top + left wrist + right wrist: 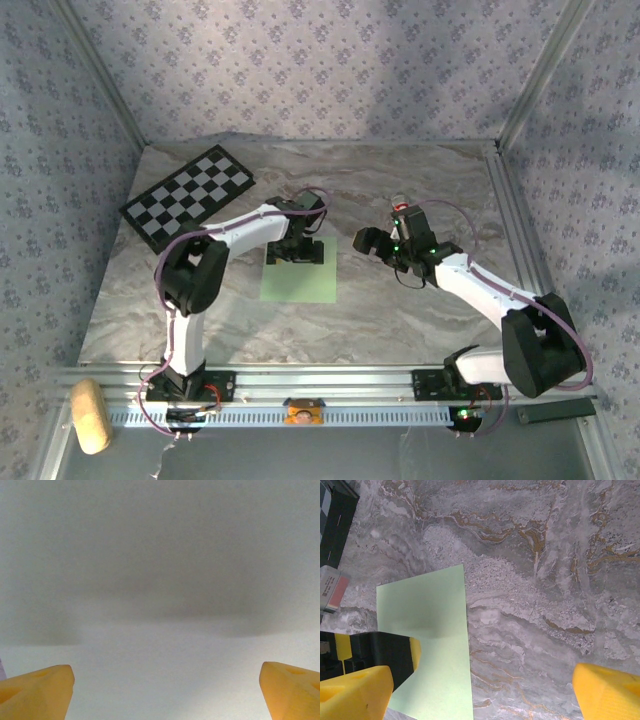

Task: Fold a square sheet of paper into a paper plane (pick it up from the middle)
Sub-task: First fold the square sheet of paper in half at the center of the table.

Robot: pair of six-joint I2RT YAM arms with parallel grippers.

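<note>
The square sheet of paper (298, 272) is light green and lies flat on the marble table, in the middle. My left gripper (296, 251) hangs low over its far half, pointing down. In the left wrist view the sheet (160, 670) is a pale blur very close under the left gripper (167, 692), whose yellow fingertips (37, 692) stand wide apart, open and empty. My right gripper (374, 241) hovers above bare table just right of the sheet, open with nothing in it. The right wrist view shows the paper (432, 630) left of the right gripper (480, 695). Whether the left fingers touch the paper I cannot tell.
A black-and-white checkerboard (190, 196) lies at the far left of the table (420, 300). A small red-and-white object (400, 206) sits just behind my right wrist. Metal frame rails run along the table's right side and front. A tan block (90, 415) lies below the front rail.
</note>
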